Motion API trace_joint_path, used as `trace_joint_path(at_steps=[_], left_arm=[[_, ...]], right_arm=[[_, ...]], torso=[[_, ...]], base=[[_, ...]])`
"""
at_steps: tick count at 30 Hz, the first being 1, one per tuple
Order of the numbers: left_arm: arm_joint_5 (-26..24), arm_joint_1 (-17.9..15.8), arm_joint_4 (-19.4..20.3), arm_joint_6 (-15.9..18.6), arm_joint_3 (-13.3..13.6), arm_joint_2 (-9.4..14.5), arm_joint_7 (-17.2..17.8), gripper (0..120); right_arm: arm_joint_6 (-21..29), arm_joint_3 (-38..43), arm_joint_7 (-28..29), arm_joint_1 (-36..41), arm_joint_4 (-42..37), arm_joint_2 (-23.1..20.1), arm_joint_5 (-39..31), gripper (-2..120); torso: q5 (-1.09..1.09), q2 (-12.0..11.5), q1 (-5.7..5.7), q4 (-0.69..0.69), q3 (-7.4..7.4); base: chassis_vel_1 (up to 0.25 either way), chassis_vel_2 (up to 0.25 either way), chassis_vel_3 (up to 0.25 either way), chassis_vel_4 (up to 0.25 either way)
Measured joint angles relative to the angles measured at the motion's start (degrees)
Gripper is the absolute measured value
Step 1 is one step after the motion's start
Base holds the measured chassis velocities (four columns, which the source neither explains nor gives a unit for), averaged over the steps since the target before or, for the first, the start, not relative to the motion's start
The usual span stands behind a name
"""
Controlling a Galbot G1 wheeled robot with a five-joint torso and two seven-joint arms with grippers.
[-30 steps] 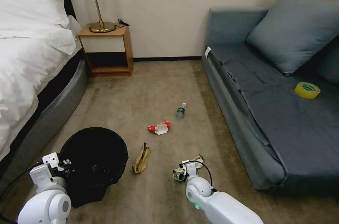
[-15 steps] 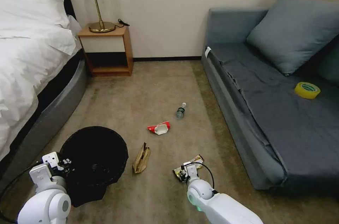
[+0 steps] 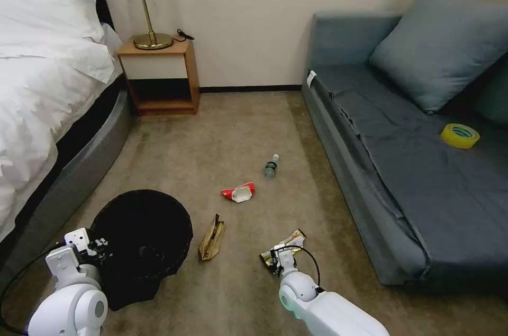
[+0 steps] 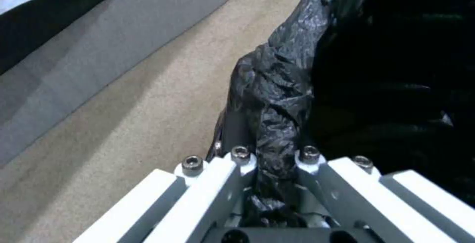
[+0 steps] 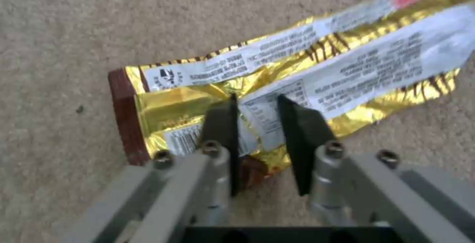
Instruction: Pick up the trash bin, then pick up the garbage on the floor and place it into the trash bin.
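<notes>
The black trash bin point(image 3: 143, 235) stands on the beige floor point(image 3: 233, 124) at the near left. My left gripper point(image 3: 91, 247) is shut on its rim, and the left wrist view shows the crinkled bag liner point(image 4: 277, 87) pinched between the jaws point(image 4: 274, 168). My right gripper point(image 3: 275, 261) is down on the gold-silver wrapper point(image 3: 290, 241). In the right wrist view its tips point(image 5: 256, 100) stand a little open, straddling the wrapper point(image 5: 317, 61). A brown paper bag point(image 3: 211, 241), a red-and-white packet point(image 3: 239, 192) and a small bottle point(image 3: 271, 165) lie farther out.
A bed point(image 3: 42, 92) runs along the left, with a wooden nightstand point(image 3: 161, 76) and lamp at the back wall. A grey sofa point(image 3: 413, 177) lines the right side and carries a yellow tape roll point(image 3: 460, 135). Open carpet lies between them.
My right arm has drawn back and dropped lower, bringing its gripper onto the wrapper. The left gripper and the bin have stayed put.
</notes>
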State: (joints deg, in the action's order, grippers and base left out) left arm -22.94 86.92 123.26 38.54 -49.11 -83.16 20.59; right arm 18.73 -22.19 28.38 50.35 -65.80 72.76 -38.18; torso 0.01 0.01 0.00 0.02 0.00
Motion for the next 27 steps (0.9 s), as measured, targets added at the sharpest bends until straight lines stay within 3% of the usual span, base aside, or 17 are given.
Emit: trace_joint_path(at_steps=[5,24,27], left_arm=[[0.0,-0.1,0.0,0.0,0.2,0.0,0.0,3],[0.4,0.1,0.5,0.0,0.6,-0.2,0.0,3],[0.4,0.1,0.5,0.0,0.7,-0.2,0.0,3]], right_arm=[[0.1,0.2,0.0,0.3,-1.4,-1.0,-0.3,0],[-0.3,1.2,0.5,1.6,-7.4,-5.2,-0.8,0],[0.1,1.6,1.0,1.8,-7.5,-5.6,-0.8,6]], torso=[[-0.02,0.0,0.00,-0.02,0.00],[-0.01,0.0,0.00,-0.01,0.01],[-0.01,0.0,0.00,-0.02,0.00]], base=[[0.000,0.000,0.000,0.000],[0.000,0.000,0.000,0.000],[0.000,0.000,0.000,0.000]])
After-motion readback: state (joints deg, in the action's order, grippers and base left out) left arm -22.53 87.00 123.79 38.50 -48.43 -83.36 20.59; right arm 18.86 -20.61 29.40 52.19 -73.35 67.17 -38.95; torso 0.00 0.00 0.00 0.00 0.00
